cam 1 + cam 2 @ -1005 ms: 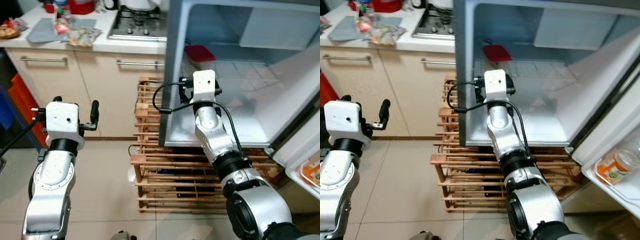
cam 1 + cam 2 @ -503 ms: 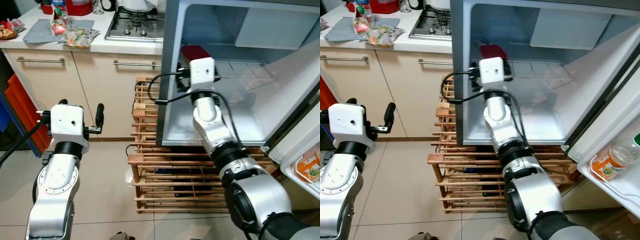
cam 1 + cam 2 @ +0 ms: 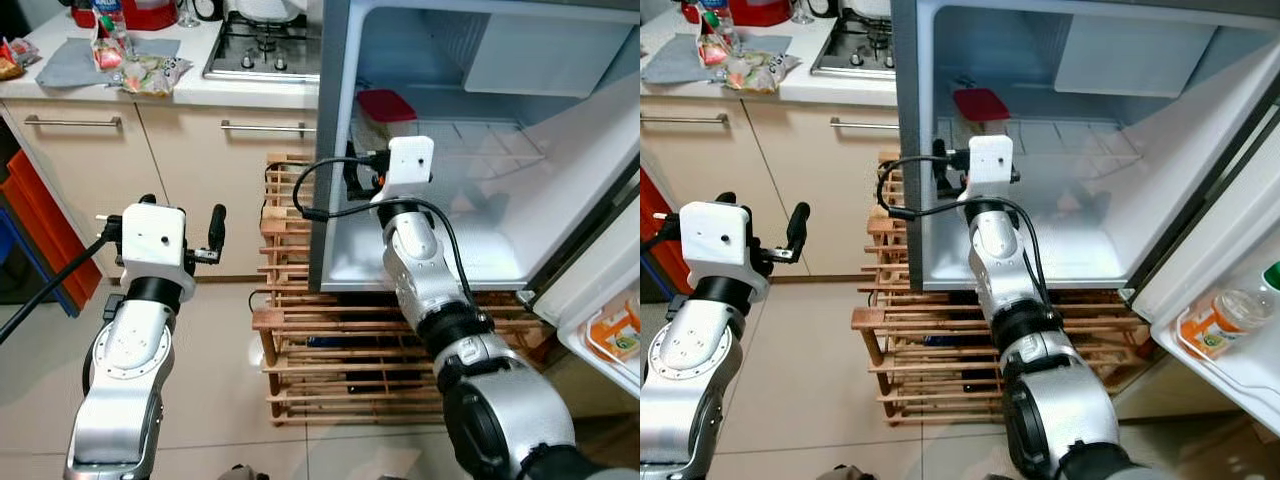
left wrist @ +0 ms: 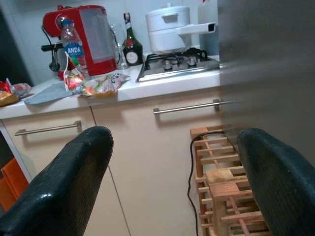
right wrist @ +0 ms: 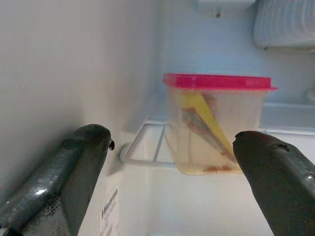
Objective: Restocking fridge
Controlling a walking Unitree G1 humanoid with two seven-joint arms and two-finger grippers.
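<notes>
- The fridge (image 3: 340, 150) takes up the upper right of the head views, its door (image 3: 1230, 290) swung wide toward the lower right, with a jar and an orange-labelled tub (image 3: 1225, 320) in the door shelf.
- Left of it, along the top of the frame, runs the kitchen counter (image 3: 250, 92) with a gas hob (image 3: 262, 55), a grey cloth (image 3: 70, 58), snack packets (image 3: 150, 72) and a bottle (image 4: 70, 51) beside a red appliance (image 4: 91, 34).
- Below the fridge sits a slatted wooden rack (image 3: 330, 345) on the tiled floor.
- The right arm reaches up from the lower centre into the fridge opening; the right gripper (image 5: 177, 162) has its fingers spread apart with nothing between them, pointed at the container just ahead.
- The left gripper (image 4: 172, 172) hangs at the left of the frame in front of the cupboard doors (image 3: 200, 170), fingers apart and holding nothing.
- The red-lidded container (image 5: 216, 125) stands upright on the wire shelf (image 3: 480, 140) at the back left of the fridge, close to the side wall, clear plastic with yellowish food inside.
</notes>
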